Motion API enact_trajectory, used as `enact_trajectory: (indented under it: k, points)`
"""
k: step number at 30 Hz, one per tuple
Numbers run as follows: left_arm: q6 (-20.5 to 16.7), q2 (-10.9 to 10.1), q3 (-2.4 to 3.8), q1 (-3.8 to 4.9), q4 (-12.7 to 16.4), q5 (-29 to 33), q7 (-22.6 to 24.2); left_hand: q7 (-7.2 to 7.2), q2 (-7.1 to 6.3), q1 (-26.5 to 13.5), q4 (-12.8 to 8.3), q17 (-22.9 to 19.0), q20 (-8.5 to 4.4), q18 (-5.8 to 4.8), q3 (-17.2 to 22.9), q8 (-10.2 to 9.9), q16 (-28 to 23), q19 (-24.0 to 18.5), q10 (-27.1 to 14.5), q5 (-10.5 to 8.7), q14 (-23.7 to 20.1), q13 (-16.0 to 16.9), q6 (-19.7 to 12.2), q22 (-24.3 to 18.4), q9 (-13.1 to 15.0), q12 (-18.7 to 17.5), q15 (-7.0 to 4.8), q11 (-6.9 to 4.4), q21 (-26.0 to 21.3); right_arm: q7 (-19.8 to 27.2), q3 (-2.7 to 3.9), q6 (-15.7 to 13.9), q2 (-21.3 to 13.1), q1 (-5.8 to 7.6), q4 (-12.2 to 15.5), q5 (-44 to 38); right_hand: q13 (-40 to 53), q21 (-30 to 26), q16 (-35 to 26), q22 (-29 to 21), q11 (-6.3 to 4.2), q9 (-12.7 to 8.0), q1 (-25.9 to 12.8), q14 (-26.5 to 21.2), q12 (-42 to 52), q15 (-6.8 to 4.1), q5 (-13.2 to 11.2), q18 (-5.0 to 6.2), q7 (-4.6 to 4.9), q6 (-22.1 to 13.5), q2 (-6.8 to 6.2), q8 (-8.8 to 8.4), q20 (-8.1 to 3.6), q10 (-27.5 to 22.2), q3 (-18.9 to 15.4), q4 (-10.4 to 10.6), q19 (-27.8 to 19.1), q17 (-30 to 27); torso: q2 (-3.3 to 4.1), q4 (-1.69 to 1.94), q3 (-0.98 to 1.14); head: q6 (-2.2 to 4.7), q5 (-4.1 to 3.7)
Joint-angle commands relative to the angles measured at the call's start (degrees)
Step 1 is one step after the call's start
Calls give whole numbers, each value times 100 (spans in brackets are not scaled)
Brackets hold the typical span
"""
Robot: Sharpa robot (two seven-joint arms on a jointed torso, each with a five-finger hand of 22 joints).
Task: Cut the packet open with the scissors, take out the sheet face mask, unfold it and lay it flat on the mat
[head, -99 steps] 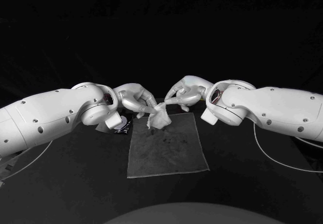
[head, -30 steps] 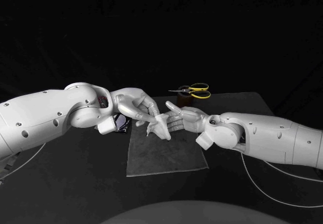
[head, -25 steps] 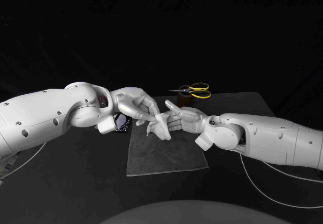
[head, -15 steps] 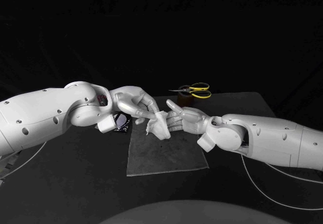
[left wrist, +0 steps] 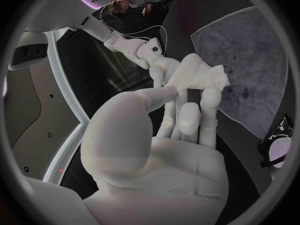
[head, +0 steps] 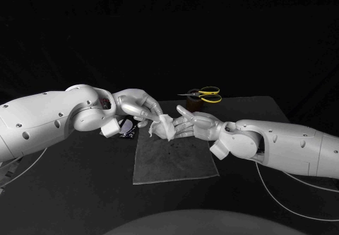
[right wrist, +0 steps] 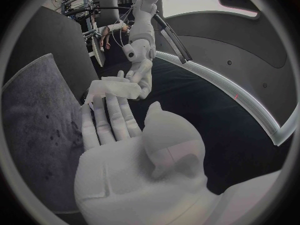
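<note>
The left hand (head: 141, 108) pinches the folded white mask (head: 164, 129) between thumb and fingers; its wrist view shows this best. The right hand (head: 192, 125) touches the mask with straight fingers; I cannot tell if it grips. From the mask, the mat (head: 173, 161) lies at 6 o'clock and the scissors (head: 205, 94) at 1 o'clock.

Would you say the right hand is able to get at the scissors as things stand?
Probably, but not freely. The scissors stand in their holder just behind the right hand with nothing between, yet its fingers are on the mask that the left hand pinches over the mat.
</note>
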Motion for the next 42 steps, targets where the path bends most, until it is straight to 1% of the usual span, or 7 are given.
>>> enact_trajectory:
  k: [1,6,11,15,20,26,42]
  points:
    - [-103,10,5,8,-12,96,-173,-10,7,-71,-25,30,11,-1,62,28,28,65,27,15,63,17,24,24,224,30,-12,-18,31,112,5,105,-9,-2,15,-67,-10,0,44,-20,-1,-6,165,48,1,-14,-13,55,85,53,-5,26,10,67,-7,-60,50,-25,0,0,-1,-5,-2]
    - [-163,17,4,8,-33,98,-251,-16,11,-158,-98,79,0,-11,155,58,31,123,35,16,106,42,24,71,327,68,-21,-24,68,118,5,100,-19,-2,31,-68,-2,9,164,-65,-30,-15,640,111,2,-42,-11,78,75,117,-42,34,10,156,-53,-243,119,-80,1,-4,-3,-9,5]
    - [-195,36,3,8,-49,148,-310,-22,10,-244,-163,131,-10,-22,237,82,34,179,40,16,150,63,20,120,420,101,-29,-31,107,118,5,-7,-13,-3,60,-174,12,40,381,-74,-132,-32,1995,262,22,-123,-13,142,-30,175,-338,47,7,305,94,-1260,341,-112,2,-2,0,-13,10]
    - [-182,50,3,8,-47,194,-328,-25,14,-285,-193,154,-14,-26,272,91,36,199,43,16,169,73,19,139,466,116,-32,-34,123,75,5,-169,3,-3,73,-324,1,90,566,-18,-196,-72,2666,449,4,-200,-12,212,-59,272,-370,51,6,412,201,-1835,636,-97,2,0,1,-17,11]
    - [-161,58,2,8,-44,356,-354,-27,15,-313,-215,161,-16,-29,295,96,37,213,44,17,177,80,19,152,497,126,-35,-36,134,-4,6,-400,19,-3,77,-555,-17,108,713,-26,-212,-183,2979,536,-108,-227,-9,235,-57,258,-309,-55,3,509,153,-2382,829,-116,3,0,-3,-31,13]
    - [-241,55,1,8,-57,630,-402,-35,21,-397,-304,214,-27,-40,393,116,39,267,55,19,218,103,29,211,603,164,-44,-44,183,-85,6,-550,14,-3,90,-884,-18,101,804,-95,-191,-312,2804,527,-280,-216,-8,230,-54,45,-134,-159,3,619,-170,-3260,936,-222,-1,-2,-2,-44,16]
    - [-352,43,0,9,-82,1273,-525,-47,47,-563,-428,272,-45,-55,545,146,38,336,65,21,264,141,39,296,797,230,-58,-56,258,-224,7,-663,10,-5,89,-1261,-10,126,822,-158,-46,-323,2332,340,-436,-127,-5,176,138,-62,-177,-54,4,416,-714,-3313,1037,-362,2,0,-3,-46,22]
